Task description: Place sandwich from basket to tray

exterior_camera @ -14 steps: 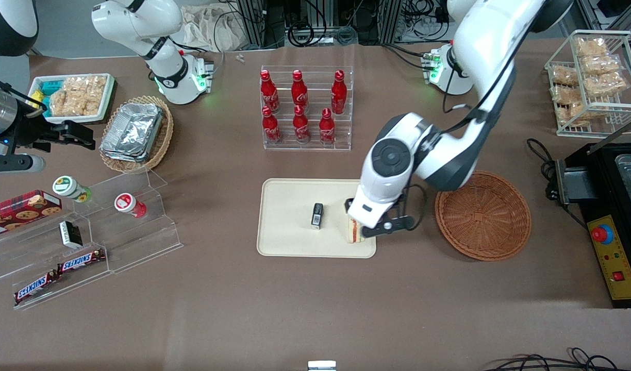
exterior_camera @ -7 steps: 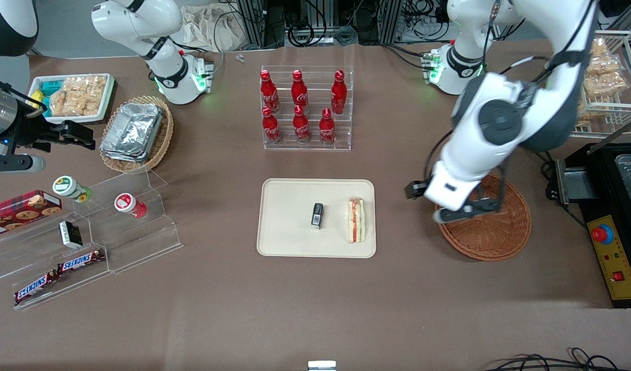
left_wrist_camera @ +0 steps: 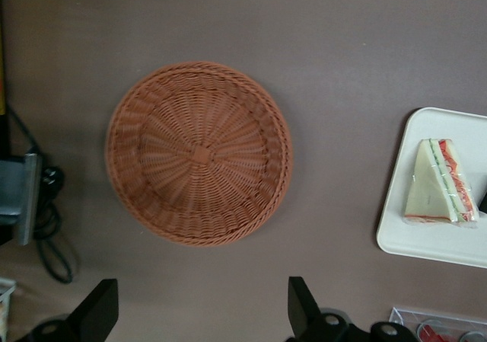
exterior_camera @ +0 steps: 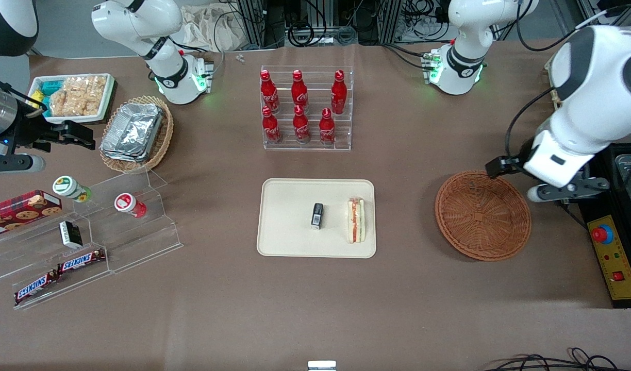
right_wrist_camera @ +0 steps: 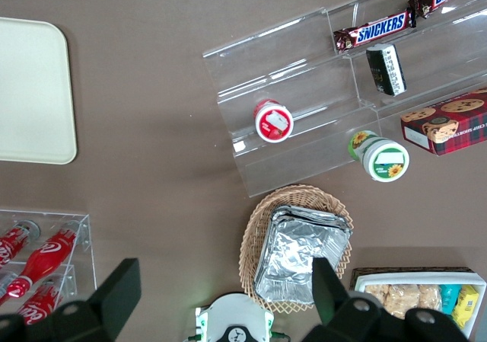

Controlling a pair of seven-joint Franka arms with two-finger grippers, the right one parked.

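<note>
Sandwich (exterior_camera: 356, 221) is lying on the tray (exterior_camera: 289, 242) mid-frame, next to a small black item (exterior_camera: 317, 215), basket (exterior_camera: 482, 215) is sitting empty at right, and I'm hanging my gripper (exterior_camera: 545, 180) w/ fingers spread, holding nothing, at the right edge, so job's looking done.

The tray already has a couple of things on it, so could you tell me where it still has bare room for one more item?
The tray is bare on the part toward the parked arm's end, beside the small black item. The sandwich fills the edge nearest the basket, leaving a narrow strip between the two. The basket itself is empty. The claw, open, hovers high above the basket's edge.
</note>
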